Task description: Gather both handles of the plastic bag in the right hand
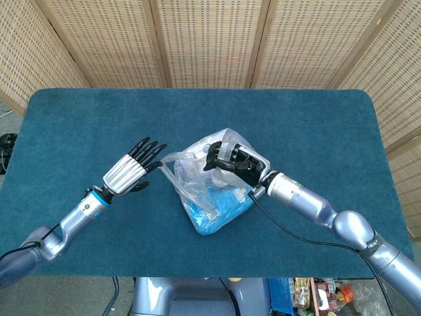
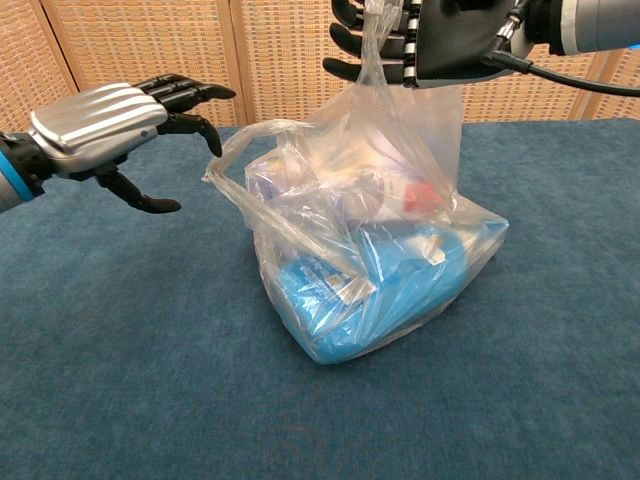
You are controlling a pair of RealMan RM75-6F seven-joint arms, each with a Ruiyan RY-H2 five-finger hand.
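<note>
The clear plastic bag [image 2: 380, 260] is sitting a bit right of the middle of the blue felt-covered table [image 1: 92, 125], stuffed with what looks like blue packaged stuff plus something small and red near the top, can't really tell what any of it is through the plastic.

The right hand [image 1: 231, 160] is hovering over the top of the bag and gripping one handle [image 2: 378, 40], pulling it straight up so the plastic is stretching taut from the bag to its fingers. In the chest view you can see the handle running right through the curled fingers at the top of the frame.

The other handle [image 2: 248, 150] is hanging loose on the left side of the bag, looping out sideways, nobody holding it.

The left hand [image 2: 115, 125] is floating just beside that loose loop, holding nothing, fingers spread and reaching toward it. Its fingertips [image 1: 155, 153] are looking very near the handle's edge, but I can't tell if they're actually touching it.

Wicker screen panels [image 1: 210, 39] are standing behind the table.
</note>
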